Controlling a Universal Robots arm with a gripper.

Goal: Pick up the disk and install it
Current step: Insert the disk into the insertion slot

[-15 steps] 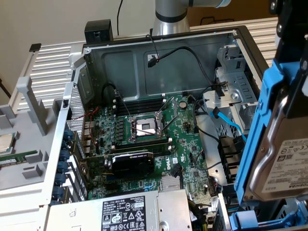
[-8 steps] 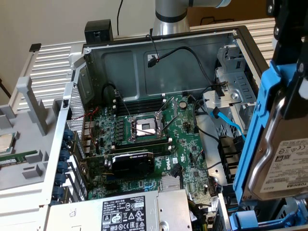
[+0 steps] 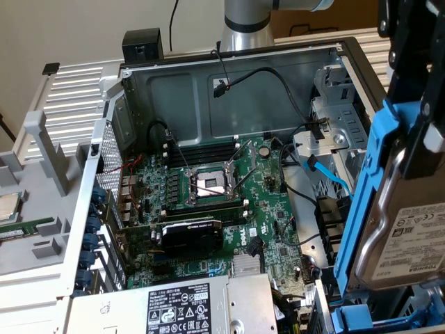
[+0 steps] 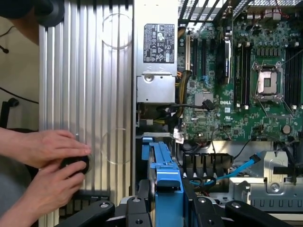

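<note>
At the exterior view's right, by the open case, the disk stands on edge in the gripper, clamped by its blue frame. The pickup looks done, but the install is not: the disk is just beside the drive cage, not yet seated.

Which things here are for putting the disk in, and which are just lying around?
For the job: the disk; the gripper clamped on its blue frame; the open computer case.
Just lying around: the square silver chip; the green memory stick.
</note>
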